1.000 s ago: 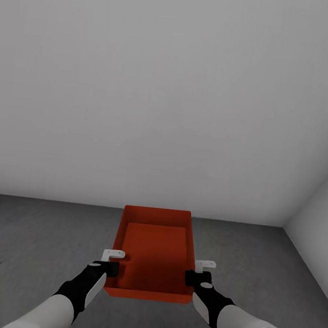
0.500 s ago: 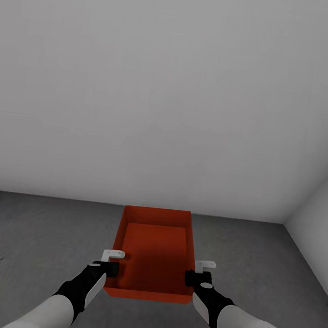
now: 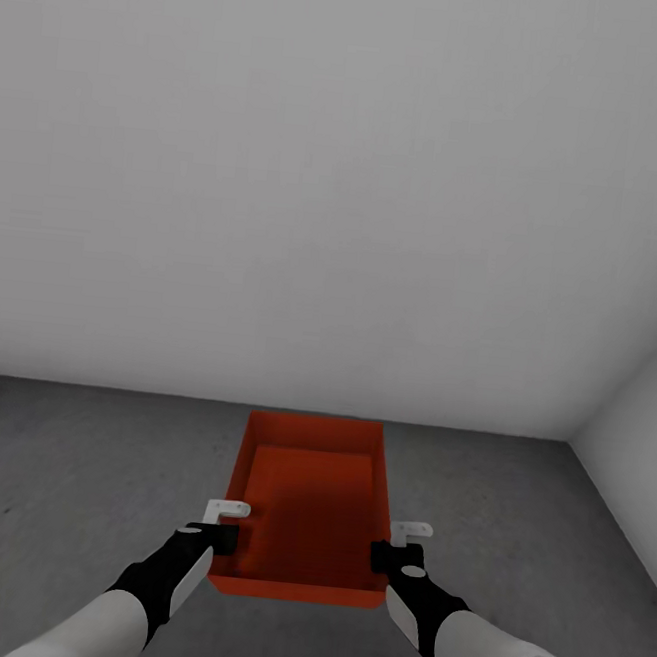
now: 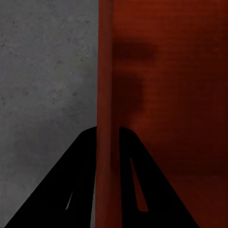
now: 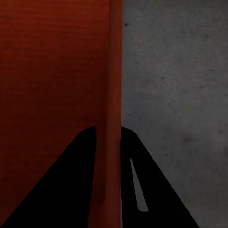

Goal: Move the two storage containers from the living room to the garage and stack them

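Black fingers [image 4: 80, 185] of the left gripper [image 3: 221, 525] pinch the left wall of an orange-red open-topped rectangular storage container [image 3: 308, 502]; the right gripper [image 3: 397, 544] clamps the opposite wall likewise. Both hold it above the dark grey speckled concrete floor [image 3: 72, 485], facing a plain white-grey wall [image 3: 332, 188].

The container [image 3: 309, 508] hides the floor [image 3: 73, 475] beneath it, and both wrist views cut its walls off at their edges.
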Tool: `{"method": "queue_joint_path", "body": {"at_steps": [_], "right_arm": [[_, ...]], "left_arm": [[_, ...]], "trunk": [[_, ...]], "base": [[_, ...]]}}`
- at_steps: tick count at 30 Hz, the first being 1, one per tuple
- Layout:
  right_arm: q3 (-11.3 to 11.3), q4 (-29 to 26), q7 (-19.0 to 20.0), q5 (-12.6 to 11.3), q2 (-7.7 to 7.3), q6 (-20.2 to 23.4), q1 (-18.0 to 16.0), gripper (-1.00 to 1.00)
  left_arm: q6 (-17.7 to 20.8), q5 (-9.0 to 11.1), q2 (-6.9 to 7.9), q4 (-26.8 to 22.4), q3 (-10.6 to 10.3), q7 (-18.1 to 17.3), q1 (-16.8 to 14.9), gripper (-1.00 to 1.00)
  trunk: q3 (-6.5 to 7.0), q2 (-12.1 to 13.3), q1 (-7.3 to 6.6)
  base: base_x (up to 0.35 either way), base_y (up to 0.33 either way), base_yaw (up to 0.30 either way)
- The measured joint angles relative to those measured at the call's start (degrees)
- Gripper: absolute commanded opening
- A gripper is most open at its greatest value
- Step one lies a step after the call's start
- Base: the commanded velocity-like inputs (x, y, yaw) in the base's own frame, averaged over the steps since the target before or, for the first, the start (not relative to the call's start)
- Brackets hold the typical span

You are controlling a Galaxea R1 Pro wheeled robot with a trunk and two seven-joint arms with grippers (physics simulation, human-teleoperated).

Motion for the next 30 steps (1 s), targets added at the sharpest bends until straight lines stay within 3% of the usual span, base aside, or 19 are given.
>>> {"method": "queue_joint_path", "body": {"at_steps": [30], "right_arm": [[0.0, 0.0, 0.0, 0.0, 0.01, 0.0, 0.0, -1.00]], "left_arm": [[0.0, 0.0, 0.00, 0.0, 0.0, 0.0, 0.0, -1.00]], "trunk": [[-2.82, 0.0, 0.00]], "base": [[0.000, 0.000, 0.000]]}}
